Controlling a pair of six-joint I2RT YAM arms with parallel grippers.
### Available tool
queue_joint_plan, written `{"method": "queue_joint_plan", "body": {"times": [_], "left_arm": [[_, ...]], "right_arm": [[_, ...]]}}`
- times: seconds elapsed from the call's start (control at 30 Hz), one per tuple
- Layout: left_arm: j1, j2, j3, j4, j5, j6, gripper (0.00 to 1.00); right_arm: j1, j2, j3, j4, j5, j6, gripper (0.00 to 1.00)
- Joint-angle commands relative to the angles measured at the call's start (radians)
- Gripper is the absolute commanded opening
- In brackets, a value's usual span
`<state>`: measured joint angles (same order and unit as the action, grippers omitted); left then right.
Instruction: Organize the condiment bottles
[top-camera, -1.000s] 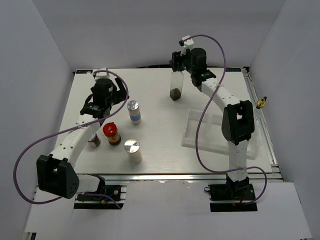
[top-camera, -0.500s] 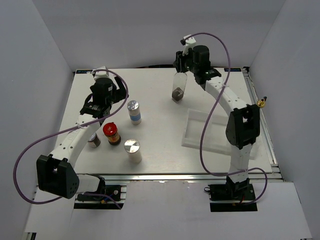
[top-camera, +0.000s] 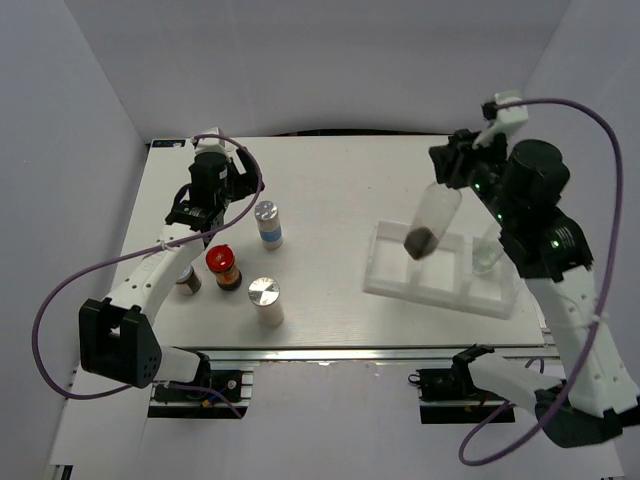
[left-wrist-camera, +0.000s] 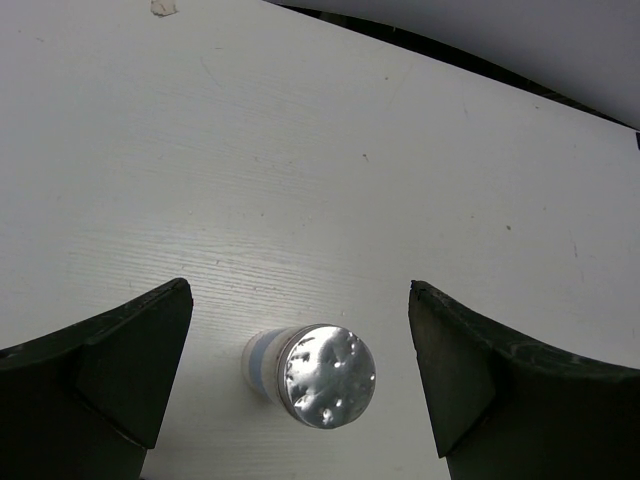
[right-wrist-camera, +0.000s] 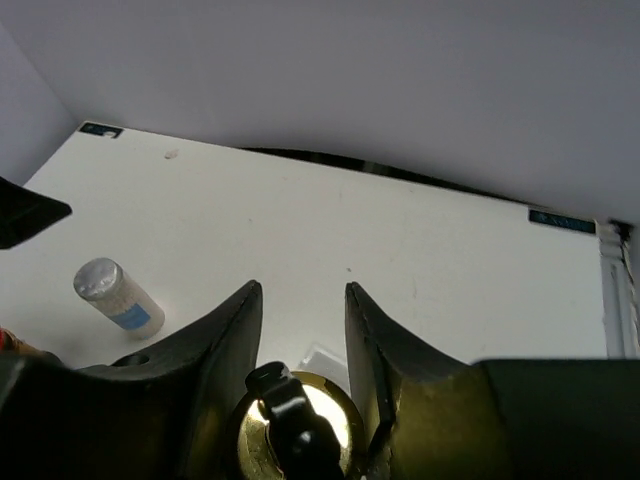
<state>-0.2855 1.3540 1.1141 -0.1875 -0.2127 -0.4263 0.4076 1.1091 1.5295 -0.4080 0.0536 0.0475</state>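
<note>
Glass bottle (top-camera: 428, 222): hanging in the air over the white tray (top-camera: 440, 295), dark contents settled at its base. Long axis tilted, gold stopper (right-wrist-camera: 300, 425) up and back in my right gripper (top-camera: 452, 178), base slanting down-left toward the tray's left or middle cell; can't tell which. Right jaws pinched on the bottle's neck. A second glass bottle (top-camera: 488, 250) stands in the right-hand cell. The bottle probably needs righting before it goes down. My left gripper (left-wrist-camera: 300, 290) is well apart, jaws spread wide above a silver-lidded shaker (left-wrist-camera: 320, 375), gripping nothing.
</note>
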Motion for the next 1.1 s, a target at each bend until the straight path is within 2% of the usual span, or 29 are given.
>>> {"method": "queue_joint_plan", "body": {"times": [0.0,0.23,0.27,0.37,0.57,0.73,0.9,1.07], "left_arm": [[-0.004,-0.007,0.049,0.048,0.048,0.011,0.98],[-0.004,0.002,0.052,0.072,0.068,0.014,0.98],[-0.004,0.007,0.053,0.074,0.073,0.015,0.98],[-0.004,0.014,0.058,0.074,0.072,0.018,0.98],[-0.004,0.034,0.072,0.063,0.062,0.034,0.98],[-0.004,0.037,0.056,0.078,0.056,0.050,0.98],[-0.004,0.043,0.055,0.083,0.081,0.060,0.98],[-0.004,0.037,0.041,0.074,0.055,0.078,0.98]], "right_arm": [[-0.001,-0.081,-0.045,-0.144,0.195,0.084,0.00],[-0.001,-0.247,-0.037,-0.431,0.426,0.186,0.00],[-0.003,-0.255,-0.040,-0.472,0.507,0.202,0.00],[-0.001,-0.278,-0.069,-0.497,0.648,0.233,0.00],[-0.001,-0.285,-0.135,-0.445,0.837,0.232,0.00],[-0.003,-0.262,-0.158,-0.382,0.890,0.206,0.00],[-0.015,-0.241,-0.245,-0.224,0.995,0.158,0.00],[-0.096,-0.245,-0.330,-0.094,0.974,0.104,0.00]]}}
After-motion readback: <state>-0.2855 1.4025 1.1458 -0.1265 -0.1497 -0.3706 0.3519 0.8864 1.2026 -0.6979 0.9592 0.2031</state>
